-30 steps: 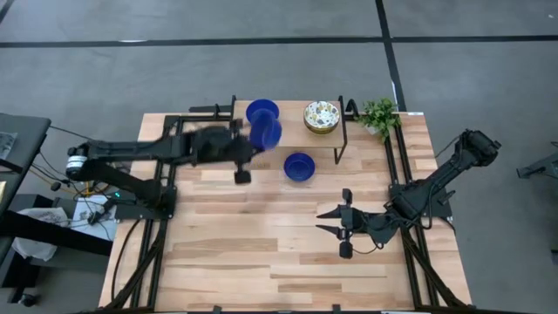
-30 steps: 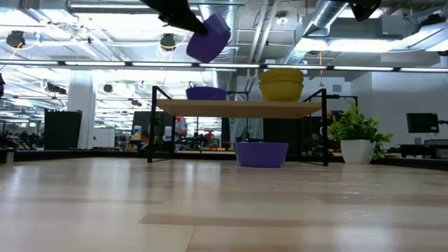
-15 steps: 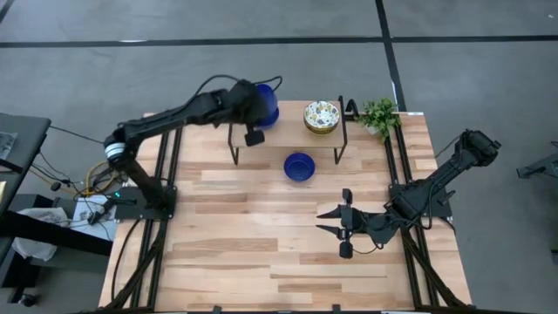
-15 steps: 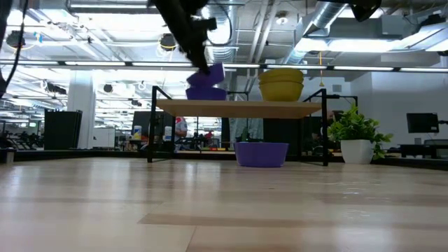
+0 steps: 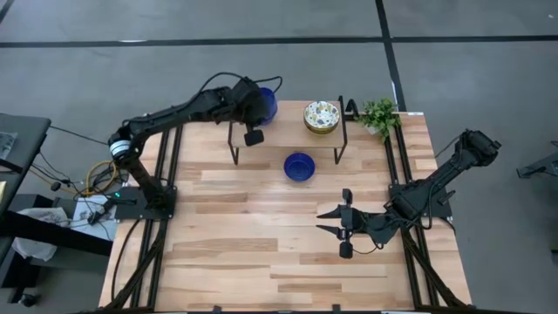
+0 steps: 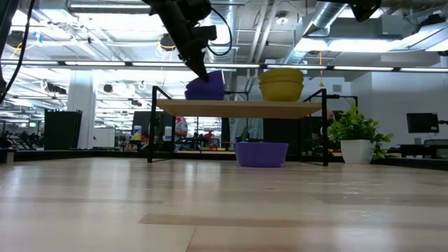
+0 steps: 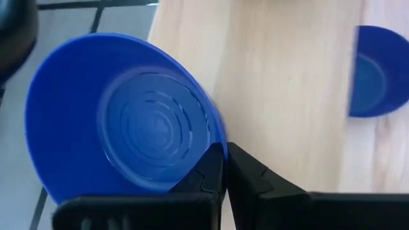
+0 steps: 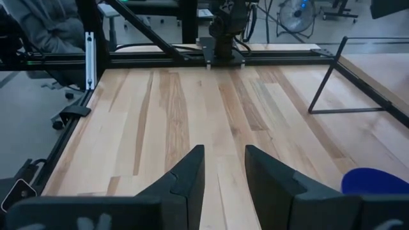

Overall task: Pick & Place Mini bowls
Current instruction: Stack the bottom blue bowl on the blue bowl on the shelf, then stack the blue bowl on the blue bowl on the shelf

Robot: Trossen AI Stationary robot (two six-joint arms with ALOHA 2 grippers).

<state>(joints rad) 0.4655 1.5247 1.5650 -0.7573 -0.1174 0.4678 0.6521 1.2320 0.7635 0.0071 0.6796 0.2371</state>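
Left end effector [image 7: 223, 167]: clenched on rim of glossy cobalt blue mini bowl [image 7: 121, 121], above raised shelf [image 6: 238, 107] (bowl tilted).
Right end effector [image 8: 223, 167]: released, empty, over wooden desk [image 5: 261, 253].

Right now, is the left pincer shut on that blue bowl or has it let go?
Shut on it. The left pincer pinches the blue bowl by its rim, fingers together, above the wooden shelf.

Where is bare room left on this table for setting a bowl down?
The front half of the table is bare, left of the open right gripper. Crowded: the rear shelf, where the left gripper holds a blue bowl beside speckled bowls.
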